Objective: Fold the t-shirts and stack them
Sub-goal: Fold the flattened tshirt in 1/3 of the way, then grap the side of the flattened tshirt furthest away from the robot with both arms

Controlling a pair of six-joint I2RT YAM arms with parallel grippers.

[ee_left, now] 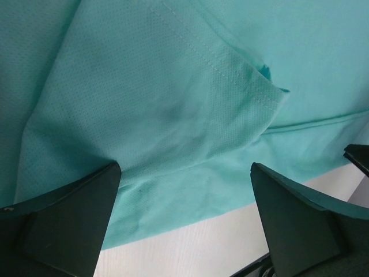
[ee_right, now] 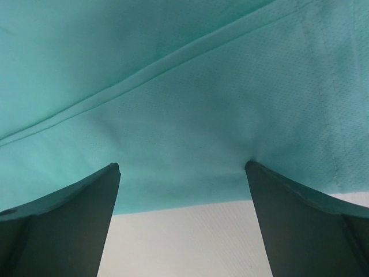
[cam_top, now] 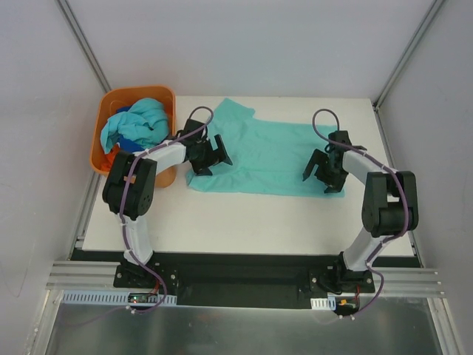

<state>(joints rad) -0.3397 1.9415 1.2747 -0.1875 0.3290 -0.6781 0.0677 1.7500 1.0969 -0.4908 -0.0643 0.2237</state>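
The worktop (cam_top: 244,222) is carrying the teal shirt (cam_top: 273,151), spread flat; more shirts (cam_top: 137,122) are sitting in the basket (cam_top: 103,151). My left hand (cam_top: 213,166) and right hand (cam_top: 321,182) are hovering open and empty above its near side. I'm judging the fold is starting, and pinching that side comes next.

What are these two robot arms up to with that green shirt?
They are working on folding t-shirts. One teal t-shirt lies spread out on the white table. The left gripper and the right gripper hover over its near edge, one towards each end. Both are open and holding nothing. More shirts are bundled in the orange basket at the far left corner, not yet folded.
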